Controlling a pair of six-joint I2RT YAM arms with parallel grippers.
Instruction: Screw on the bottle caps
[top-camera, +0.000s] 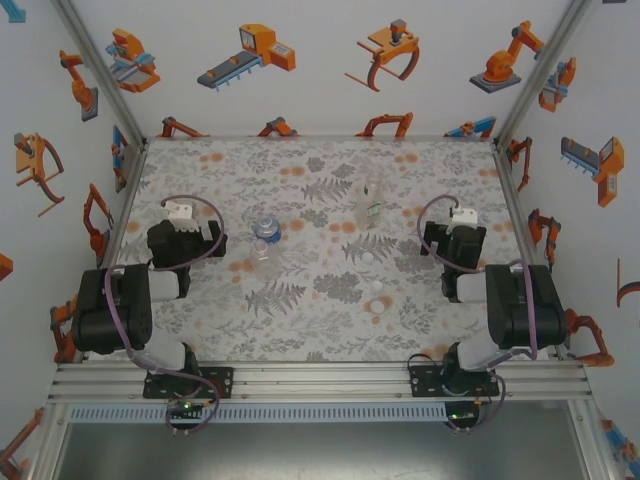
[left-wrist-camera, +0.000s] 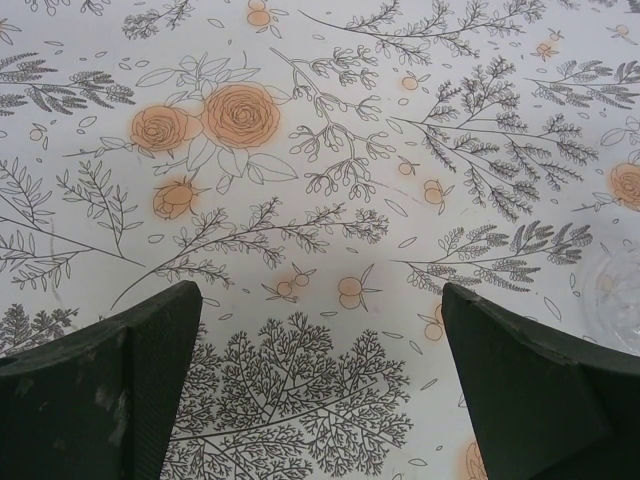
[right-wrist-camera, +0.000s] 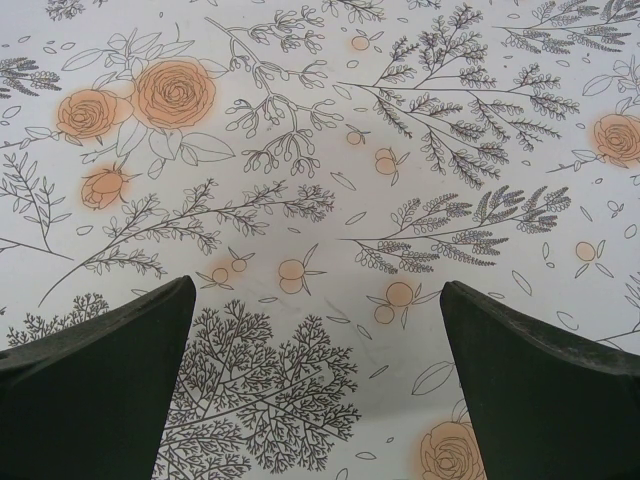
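We see the left gripper (top-camera: 180, 212) at middle left and the right gripper (top-camera: 463, 217) at middle right, both with fingers spread wide. The bottles (top-camera: 265, 228) stand near centre, and the bottle caps (top-camera: 375, 287) lie just below centre.

From above and behind the arm bases the top camera looks steeply down on the whole table (top-camera: 300, 330), while both wrist cameras, close over that table, face down past the left tool (left-wrist-camera: 320, 290) and the right tool (right-wrist-camera: 318, 283) at small patches of it.
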